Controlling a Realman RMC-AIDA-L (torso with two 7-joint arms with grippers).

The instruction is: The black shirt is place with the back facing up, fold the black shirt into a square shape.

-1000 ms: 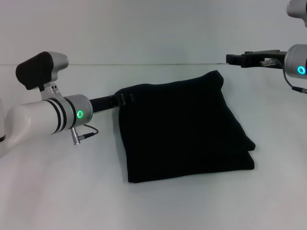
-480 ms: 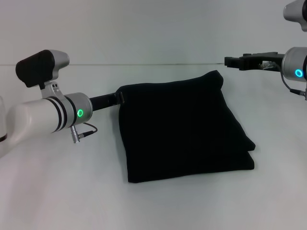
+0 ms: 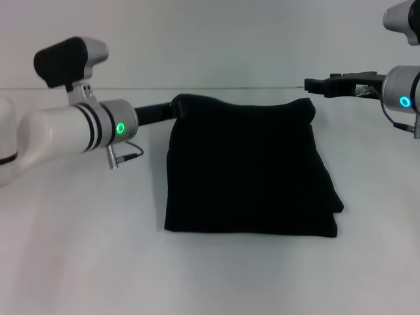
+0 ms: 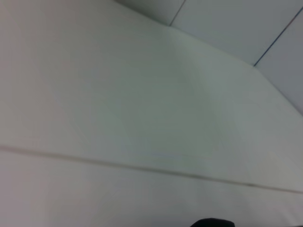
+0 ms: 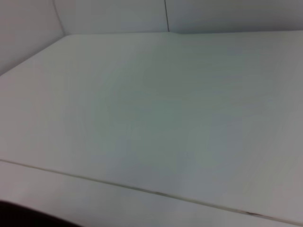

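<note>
**Spotter:** One item is all you have — the black shirt (image 3: 248, 167), folded into a rough square in the middle of the white bench (image 3: 79, 262). No print shows on the upper face. Layered edges stack along its right side, and the near edge lies fairly straight.

**Operator:** Where are the claws?

**Spotter:** Your left claw (image 3: 178, 105) reaches in from the left, and its tip meets the shirt's far-left corner. That corner looks bunched around it, and though the fingers are faint, black against black, the claw is gripping the cloth, all but closed. Your right claw (image 3: 316, 85) hangs above the bench just beyond the shirt's far-right corner, apart from the cloth and holding nothing you can see. Its opening I cannot tell — it shows only edge-on.

**Operator:** Anything from the wrist cameras?

**Spotter:** Mostly pale bench and wall. A small dark shape (image 4: 212, 222) sits at the frame edge in the left wrist view, and a dark strip (image 5: 28, 215) crosses one corner of the right wrist view; what they are, I cannot say.
</note>
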